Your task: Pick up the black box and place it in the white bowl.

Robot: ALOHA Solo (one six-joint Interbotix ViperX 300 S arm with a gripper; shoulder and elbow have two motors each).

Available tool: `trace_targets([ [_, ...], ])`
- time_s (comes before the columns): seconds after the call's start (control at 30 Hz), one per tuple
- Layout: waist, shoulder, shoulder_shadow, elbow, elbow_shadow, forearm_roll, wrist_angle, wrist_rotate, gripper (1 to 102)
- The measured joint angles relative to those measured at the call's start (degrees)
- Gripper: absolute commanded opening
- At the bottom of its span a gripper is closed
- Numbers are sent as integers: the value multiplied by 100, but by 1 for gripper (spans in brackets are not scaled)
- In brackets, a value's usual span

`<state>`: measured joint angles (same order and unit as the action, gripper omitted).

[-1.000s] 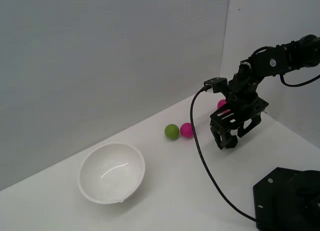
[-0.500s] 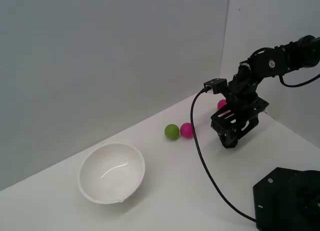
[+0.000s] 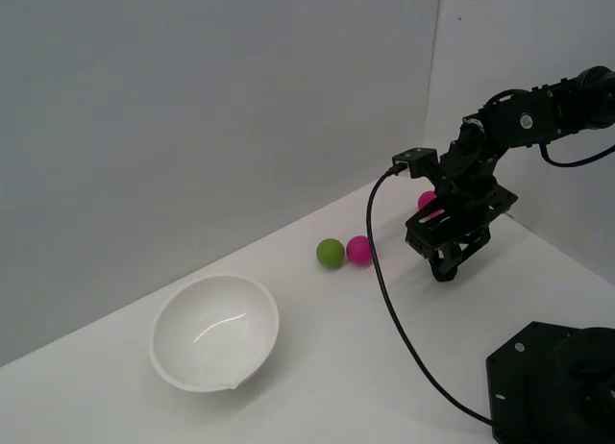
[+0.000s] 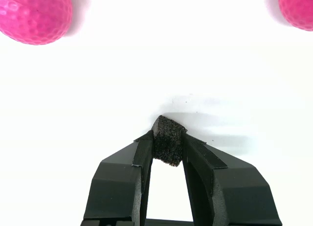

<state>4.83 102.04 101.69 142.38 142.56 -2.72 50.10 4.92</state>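
Note:
The black box [image 4: 168, 146] is a tiny matte black cube and sits pinched between my two fingertips in the wrist view. My gripper [image 4: 167, 138] is shut on it, at or just above the white table. In the exterior view my gripper [image 3: 444, 268] points down at the table on the exterior view's right, and the box is too small to make out there. The white bowl [image 3: 214, 332] stands apart, far off on the exterior view's left, and looks empty.
A green ball [image 3: 331, 253] and a pink ball [image 3: 358, 249] lie together between bowl and gripper. Another pink ball [image 3: 426, 200] lies behind the arm. Two pink balls [image 4: 34, 13] [image 4: 297, 8] show beyond the box. The black robot base block [image 3: 553, 386] and a cable [image 3: 384, 300] are in front.
The jaws have closed from wide apart to narrow, onto the black box. The gripper has stayed in practically the same place. The balls and the bowl have not moved.

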Motion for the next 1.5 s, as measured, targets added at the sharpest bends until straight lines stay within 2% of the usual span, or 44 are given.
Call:
trace_targets([
  [0.2, 0, 290, 281, 0, -26, 149, 255, 0, 3],
  [0.63, 0, 694, 677, -545, -554, 211, 686, 0, 3],
  [0.9, 0, 1028, 1020, -791, -809, 264, 703, 0, 3],
  [1.17, 0, 1547, 1547, -861, -861, 264, 703, 0, 3],
  [1.33, 0, 1775, 1767, -932, -940, 264, 571, 0, 3],
  [1.5, -9, 2004, 2004, -993, -1002, 255, 290, 9, 3],
])
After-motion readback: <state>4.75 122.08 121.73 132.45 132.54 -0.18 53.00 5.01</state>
